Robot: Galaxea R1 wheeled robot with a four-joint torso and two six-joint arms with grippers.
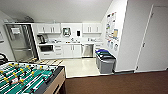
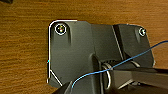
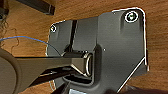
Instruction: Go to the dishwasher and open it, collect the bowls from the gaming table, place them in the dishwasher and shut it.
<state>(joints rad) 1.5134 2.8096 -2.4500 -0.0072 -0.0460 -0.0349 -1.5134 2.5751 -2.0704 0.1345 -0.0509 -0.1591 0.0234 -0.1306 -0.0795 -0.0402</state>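
Nearest the camera, at the lower left of the head view, stands the gaming table, its green field crossed by rods with small player figures; no bowls can be made out on it from this angle. Beyond it, brown flooring gives way to a pale kitchen floor.

At the far wall, 1 dishwasher sits built in under the counter, its silver-grey front panel closed and flush with the white cabinet doors to its left. A tall steel fridge stands at the far left, and 2 grey bins stand along the right wall, close to the dishwasher.

Judging by its build, the dishwasher door is stiff, fairly heavy and hinged at the bottom, so the place to take hold is likely the top edge of the panel, pulling outward and down. No handle is clear from here.

Both wrist views look down on a brown wood-grain surface past the robot's own dark plate; whether the left gripper or right gripper is released or clenched, I cannot tell.
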